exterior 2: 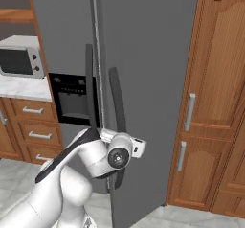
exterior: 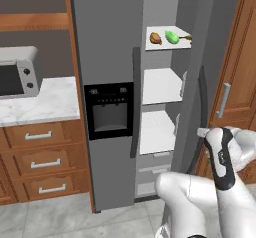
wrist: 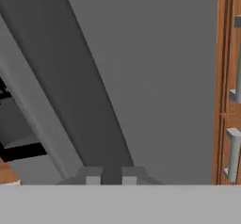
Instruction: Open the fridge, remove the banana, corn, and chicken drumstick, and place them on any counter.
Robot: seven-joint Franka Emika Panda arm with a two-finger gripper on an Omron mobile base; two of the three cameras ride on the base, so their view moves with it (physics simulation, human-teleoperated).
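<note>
Kitchen from the left base view: the grey fridge (exterior: 107, 57) has its right door (exterior: 197, 82) ajar. Chicken drumstick (exterior: 156, 38), green corn (exterior: 172, 36) and banana (exterior: 186, 37) lie on the top shelf (exterior: 170, 46), to the right of the marble counter (exterior: 45, 102).

Right base view: the end effector (exterior 2: 139, 148) sits at the door's dark handle (exterior 2: 117, 102).

Hand view: its fingertips (wrist: 92, 177) appear clenched around that handle. Best to swing wide along the hinge arc, keeping the grasp square.
</note>
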